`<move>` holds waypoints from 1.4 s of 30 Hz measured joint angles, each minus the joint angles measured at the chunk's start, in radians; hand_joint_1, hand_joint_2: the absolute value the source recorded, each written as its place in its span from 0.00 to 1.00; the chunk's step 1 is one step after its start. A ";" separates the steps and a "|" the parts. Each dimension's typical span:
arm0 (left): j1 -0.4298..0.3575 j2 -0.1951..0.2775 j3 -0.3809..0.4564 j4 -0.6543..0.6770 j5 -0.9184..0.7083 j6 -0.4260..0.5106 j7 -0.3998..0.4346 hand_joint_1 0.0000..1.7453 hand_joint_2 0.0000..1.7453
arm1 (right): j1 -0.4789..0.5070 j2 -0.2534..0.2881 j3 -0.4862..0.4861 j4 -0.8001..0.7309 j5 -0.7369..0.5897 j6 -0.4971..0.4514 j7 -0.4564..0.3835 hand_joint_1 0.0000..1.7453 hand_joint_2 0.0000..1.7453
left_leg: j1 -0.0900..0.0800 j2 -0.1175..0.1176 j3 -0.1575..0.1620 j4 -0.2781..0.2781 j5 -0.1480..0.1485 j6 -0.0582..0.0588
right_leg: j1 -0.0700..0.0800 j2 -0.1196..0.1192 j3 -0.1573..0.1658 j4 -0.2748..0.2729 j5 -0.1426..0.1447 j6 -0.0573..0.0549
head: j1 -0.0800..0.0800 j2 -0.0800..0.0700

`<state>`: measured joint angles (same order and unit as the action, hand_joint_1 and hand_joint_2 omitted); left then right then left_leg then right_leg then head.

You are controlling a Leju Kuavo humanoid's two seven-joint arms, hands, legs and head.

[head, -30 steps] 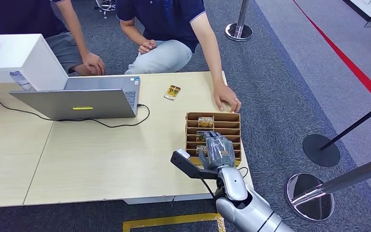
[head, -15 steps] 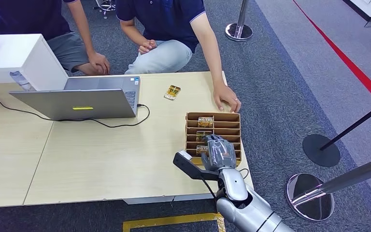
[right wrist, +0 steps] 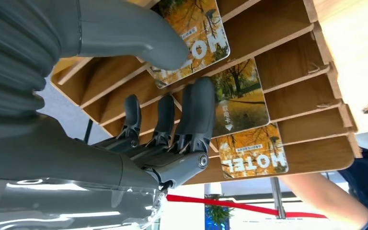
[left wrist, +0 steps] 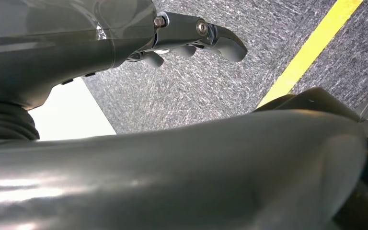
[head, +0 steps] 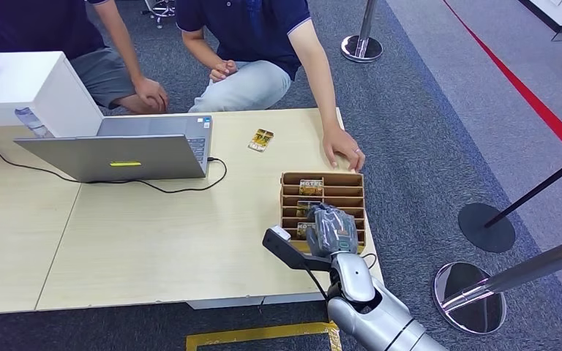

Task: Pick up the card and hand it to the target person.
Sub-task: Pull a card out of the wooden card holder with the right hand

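**Right robot hand over the slotted card rack, thumb on a card**

At the lower centre of the head view, the right robot hand sits over the near rows of a brown wooden card rack, a flat rectangular tray split by thin slats into narrow slots. The rack stands at the right edge of the pale wood-grain counter. The silver arm, smooth and rounded, rises from the bottom of the frame.

In the right wrist view the thick matte-grey thumb presses on the face of a glossy card printed with yellow autumn leaves and white "HOTEL" letters, which leans in its slot. The darker fingers curl toward the slats on the card's other side, one tip lying against a second, similar card. Whether the first card is truly pinched I cannot tell. A third card stands in a farther slot.

Another card lies flat on the counter in the upper middle of the head view, beside a grey open laptop with a thin black cable. A person's hand rests on the counter's edge just beyond the rack.

The left robot hand hangs over speckled grey carpet with a yellow stripe, its fingers bent and holding nothing.
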<state>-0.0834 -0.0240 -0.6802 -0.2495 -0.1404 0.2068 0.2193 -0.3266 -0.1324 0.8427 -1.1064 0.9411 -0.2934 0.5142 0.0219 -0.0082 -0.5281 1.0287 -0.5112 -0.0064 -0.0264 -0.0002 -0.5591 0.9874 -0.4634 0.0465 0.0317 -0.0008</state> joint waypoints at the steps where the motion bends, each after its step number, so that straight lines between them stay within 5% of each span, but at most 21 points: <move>1: 0.000 0.000 0.000 0.000 0.000 0.000 0.000 0.00 0.00 | 0.000 0.000 0.000 0.000 0.000 0.000 0.000 0.55 1.00 | 0.000 0.000 0.000 0.000 0.000 0.000 | 0.000 0.000 0.000 0.000 0.000 0.000 | 0.000 0.000; 42: 0.000 0.000 0.000 0.000 0.000 0.000 0.000 0.00 0.00 | 0.000 0.000 0.000 0.005 0.000 -0.001 -0.002 0.57 1.00 | 0.000 0.000 0.000 0.000 0.000 0.000 | 0.000 0.000 0.000 0.000 0.000 0.000 | 0.000 0.000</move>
<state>-0.0835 -0.0240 -0.6806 -0.2495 -0.1404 0.2068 0.2193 -0.3269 -0.1320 0.8427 -1.1014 0.9407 -0.2945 0.5120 0.0219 -0.0082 -0.5281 1.0287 -0.5112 -0.0064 -0.0264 -0.0002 -0.5591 0.9874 -0.4634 0.0465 0.0317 -0.0008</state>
